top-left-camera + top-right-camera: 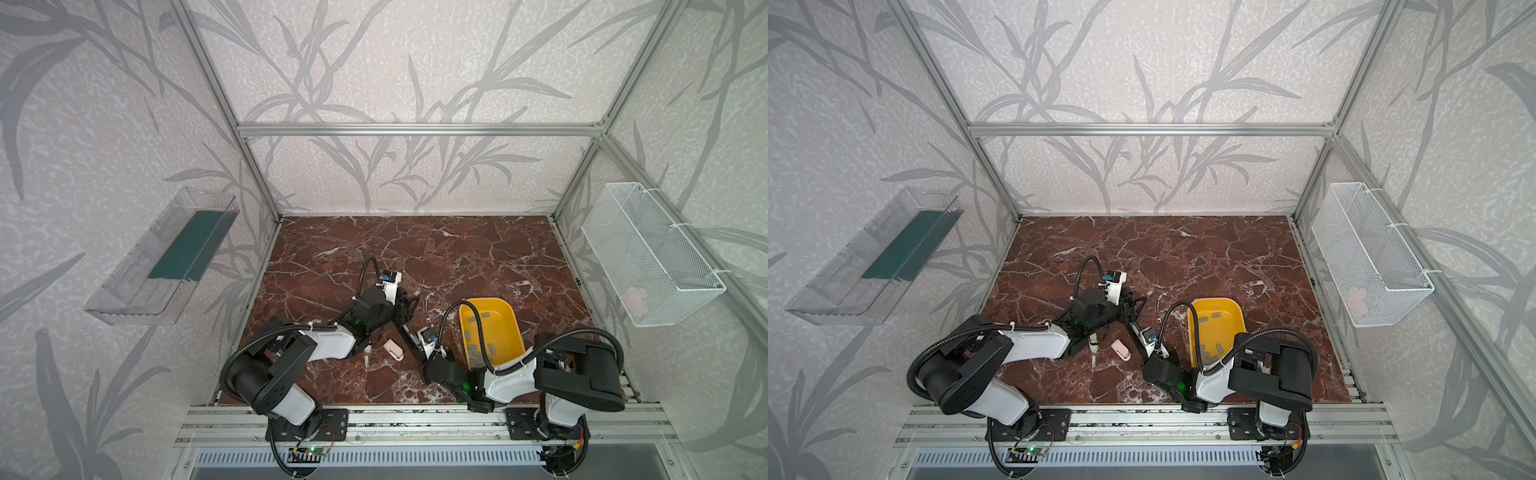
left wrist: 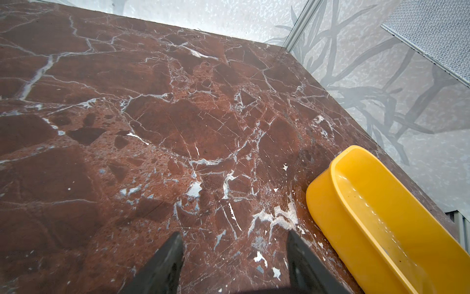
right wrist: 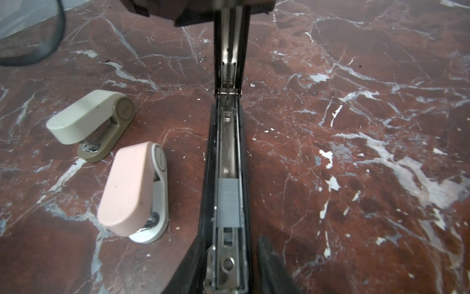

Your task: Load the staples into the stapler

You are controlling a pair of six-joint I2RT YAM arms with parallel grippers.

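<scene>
The right end effector (image 3: 232,241) stands open, its black fingers straddling the near end of the long black stapler (image 3: 229,142). The lid is raised off a shiny metal channel where a ridged grey strip of staples (image 3: 228,202) lies. Beside it, a rounded pink stapler (image 3: 129,188) and a cream stapler (image 3: 84,114) rest on the veined red-brown marble surface (image 3: 356,127). Only the top views show more grey strips (image 1: 491,348) in the glossy yellow tray (image 1: 505,328). The left end effector (image 2: 234,236) shows parted fingers over bare marble; whether it grips the lid I cannot tell.
</scene>
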